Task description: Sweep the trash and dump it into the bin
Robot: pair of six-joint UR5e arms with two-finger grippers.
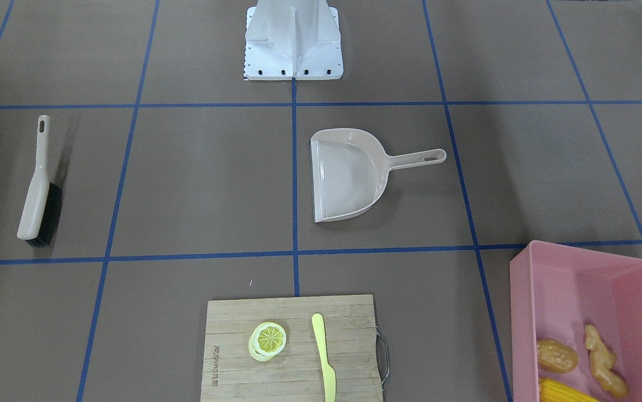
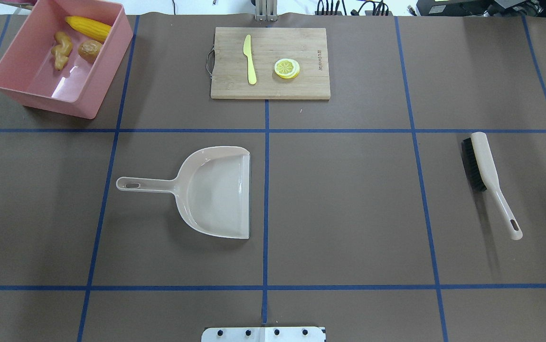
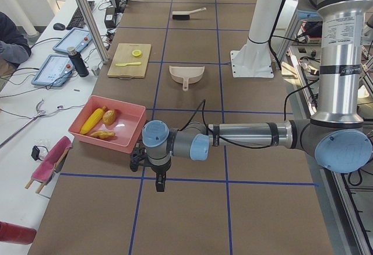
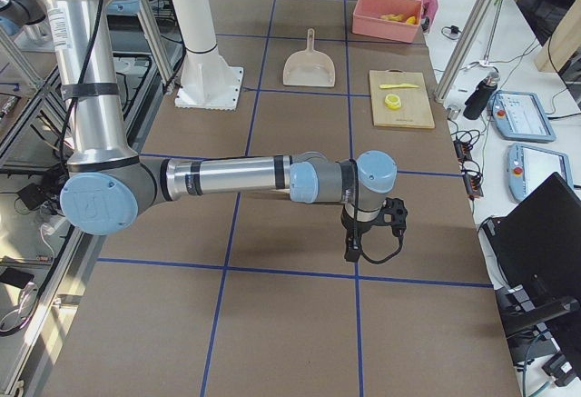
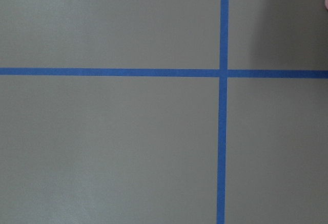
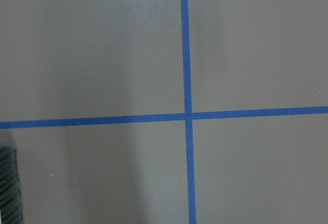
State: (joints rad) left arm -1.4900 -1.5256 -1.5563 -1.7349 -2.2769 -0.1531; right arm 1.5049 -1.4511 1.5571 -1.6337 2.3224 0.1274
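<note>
The pink bin [image 2: 107, 61] stands at the table's far left corner. Inside it lie the trash pieces: a yellow corn cob [image 2: 88, 27], a tan ginger root [image 2: 61, 50] and a golden-brown potato-like lump [image 2: 90, 49]. My left gripper [image 3: 158, 182] shows only in the exterior left view, well above the table just beside the bin [image 3: 99, 141]. My right gripper [image 4: 352, 253] shows only in the exterior right view, over bare table at the other end. For both I cannot tell whether they are open or shut. Both wrist views show brown table and blue tape, with a bit of the pink bin at the edge of the left one and the brush's dark bristles at the edge of the right one.
A beige dustpan [image 2: 216, 192] lies mid-table, handle pointing left. A beige brush [image 2: 484, 173] with black bristles lies to the right. At the far edge, a wooden cutting board [image 2: 301, 85] carries a pale yellow knife [image 2: 250, 59] and a lemon slice [image 2: 286, 68].
</note>
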